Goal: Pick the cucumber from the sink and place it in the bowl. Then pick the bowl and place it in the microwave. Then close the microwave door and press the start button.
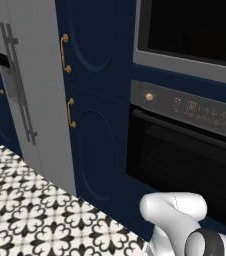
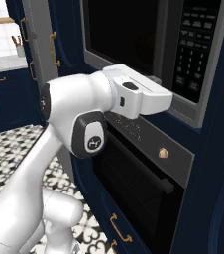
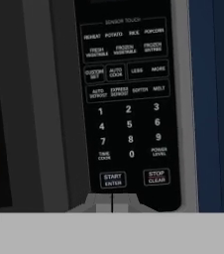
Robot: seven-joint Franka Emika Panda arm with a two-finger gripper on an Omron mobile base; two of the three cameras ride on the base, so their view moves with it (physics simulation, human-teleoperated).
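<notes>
The tool (image 3: 112,202), fingertips pressed together, sits just below the START button (image 3: 113,180) on the microwave (image 2: 134,39) keypad; the microwave door (image 2: 121,32) is closed, grey frame edge right of the keys.

Navy cabinets (image 1: 97,100), patterned floor tiles (image 1: 30,220)

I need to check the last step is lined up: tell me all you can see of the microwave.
The microwave is built into dark blue cabinetry above the oven, with a black glass door in a grey frame, closed. Right of the door, a black touch panel carries food presets, number keys, START/ENTER and STOP/CLEAR. The shut tool points at the panel just below START; contact cannot be confirmed.
</notes>
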